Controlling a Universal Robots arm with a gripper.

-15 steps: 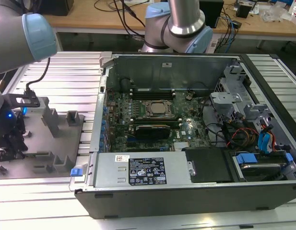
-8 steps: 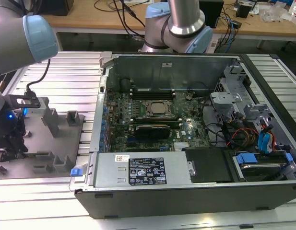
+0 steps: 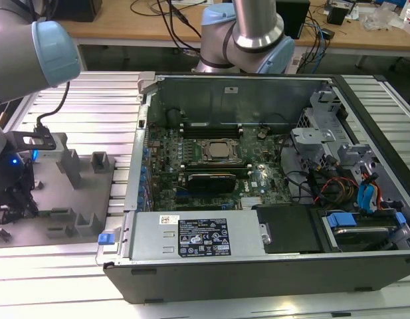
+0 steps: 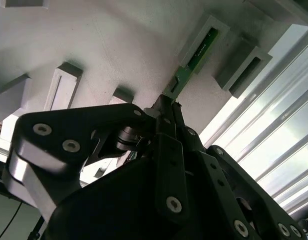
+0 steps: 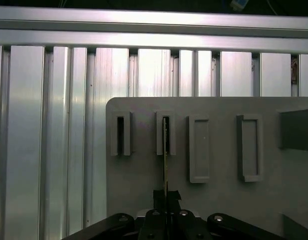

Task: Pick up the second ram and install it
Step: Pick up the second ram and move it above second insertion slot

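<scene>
The second ram [image 4: 192,57] is a narrow green stick standing on edge. Its far end sits in a slotted block of the grey holder tray [image 4: 119,45]. In the first wrist view I see the ram [image 5: 165,160] edge-on, running from that block to my fingertips. My gripper [image 5: 165,196] is shut on its near end, and the same grip shows in the second wrist view [image 4: 164,106]. In the exterior view the gripper [image 3: 12,199] is low over the tray [image 3: 78,199] at the exterior view's left, away from the motherboard [image 3: 211,159] in the open computer case.
Other upright blocks [image 5: 199,148] stand on the tray beside the occupied one. Ribbed aluminium table rails [image 5: 44,140] surround the tray. The case's side wall [image 3: 135,166] rises between tray and motherboard. Black memory slots [image 3: 211,127] lie behind the processor socket [image 3: 218,150]. Cables and drive bays [image 3: 351,179] fill the case's right.
</scene>
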